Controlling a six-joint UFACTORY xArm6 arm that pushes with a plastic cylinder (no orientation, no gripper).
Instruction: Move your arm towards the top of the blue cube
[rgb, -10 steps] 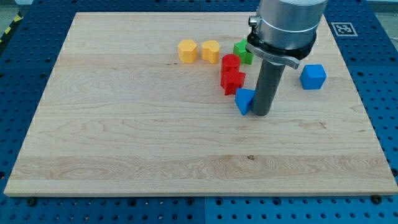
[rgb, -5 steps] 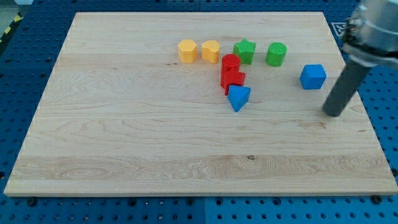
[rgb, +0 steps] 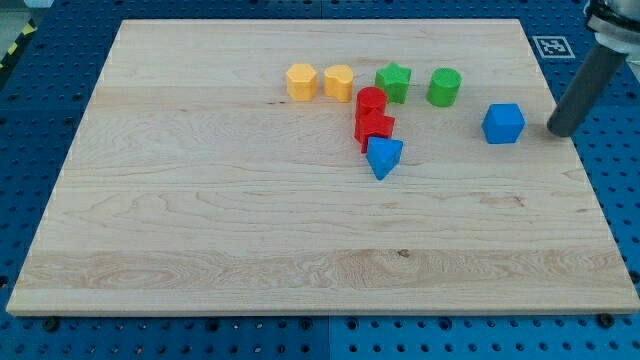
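Wooden board (rgb: 200, 220) on a blue table with holes (rgb: 40, 130). Nothing but bare wood on the view's left part.

Near the view's top, around the middle: a yellow block with flat sides (rgb: 301, 81), then a rounder yellow block (rgb: 339, 81) just beside it, with a small gap between. Next, a red round block (rgb: 371, 101) and a red lumpy block (rgb: 374, 128) right under it, touching. Below those, a blue pointy block (rgb: 384, 156), touching the red lumpy block's lower edge, pointing to the view's bottom.

Further right, a green star block (rgb: 394, 82), just up and right of the red round block. Then a green round block (rgb: 444, 87), a little apart from the star.

Then the blue cube (rgb: 503, 123), alone near the board's right edge, lower than the green blocks.

Last, my tip (rgb: 560, 130), just inside the board's right edge, over the wood, near the blue cube's right side but not touching. Dark rod leaning up to the view's top right corner. No pincer here, only the rod, holding nothing.
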